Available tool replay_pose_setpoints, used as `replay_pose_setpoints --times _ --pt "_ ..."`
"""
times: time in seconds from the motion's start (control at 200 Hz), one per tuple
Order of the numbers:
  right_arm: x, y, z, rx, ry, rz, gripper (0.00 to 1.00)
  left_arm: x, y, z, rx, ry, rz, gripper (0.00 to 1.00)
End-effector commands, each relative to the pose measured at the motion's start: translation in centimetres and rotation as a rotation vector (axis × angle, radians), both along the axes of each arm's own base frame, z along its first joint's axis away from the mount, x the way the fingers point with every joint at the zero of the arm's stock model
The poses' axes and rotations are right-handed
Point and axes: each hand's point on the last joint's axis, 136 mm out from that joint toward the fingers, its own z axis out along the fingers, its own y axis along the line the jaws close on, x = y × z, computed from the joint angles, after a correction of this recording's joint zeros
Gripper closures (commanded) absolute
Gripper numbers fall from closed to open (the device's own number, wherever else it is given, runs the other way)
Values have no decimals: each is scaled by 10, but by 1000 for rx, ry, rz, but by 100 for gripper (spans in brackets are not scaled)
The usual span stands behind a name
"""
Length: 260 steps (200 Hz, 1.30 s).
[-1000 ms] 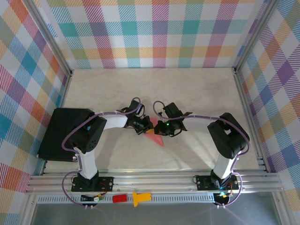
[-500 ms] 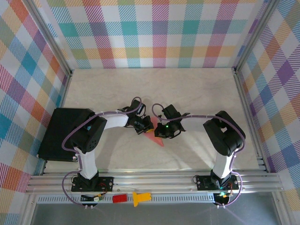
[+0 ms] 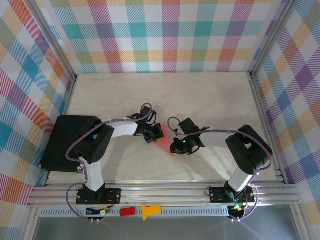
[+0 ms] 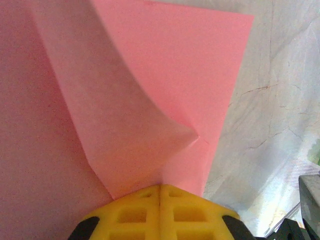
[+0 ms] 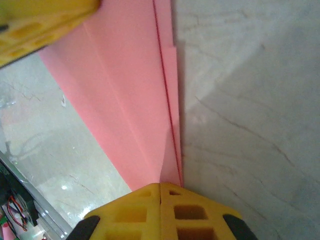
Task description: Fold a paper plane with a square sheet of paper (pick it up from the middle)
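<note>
Left wrist, right wrist: left hand (image 4: 160,189) and right hand (image 5: 160,186) clamp the paper plane (image 5: 130,100)

On table (image 3: 210,95) left edge, black slab (image 3: 67,142); red block (image 3: 127,211), yellow piece (image 3: 150,211) on front rail (image 3: 200,212).

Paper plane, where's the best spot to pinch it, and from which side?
On the paper plane, probably the centre crease near the narrow end, coming in along the crease from that end, as the right fingers do. There the layers stack flat and stiff; the wide flap curls up and would buckle.
</note>
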Motion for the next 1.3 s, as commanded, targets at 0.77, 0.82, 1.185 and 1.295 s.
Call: replay_pose_setpoints --times 0.77,0.82,1.185,1.295 --pt "10 5 26 20 -54 -34 90 -23 31 -41 135 103 50 95" --pt "16 10 25 22 -55 -37 91 -23 30 -38 125 99 49 94" --pt "19 3 -9 -92 4 -40 93 -5 1 6 -41 -23 -5 91" --pt "13 -6 -19 -140 32 -44 94 -1 -11 28 -114 -110 -52 91"
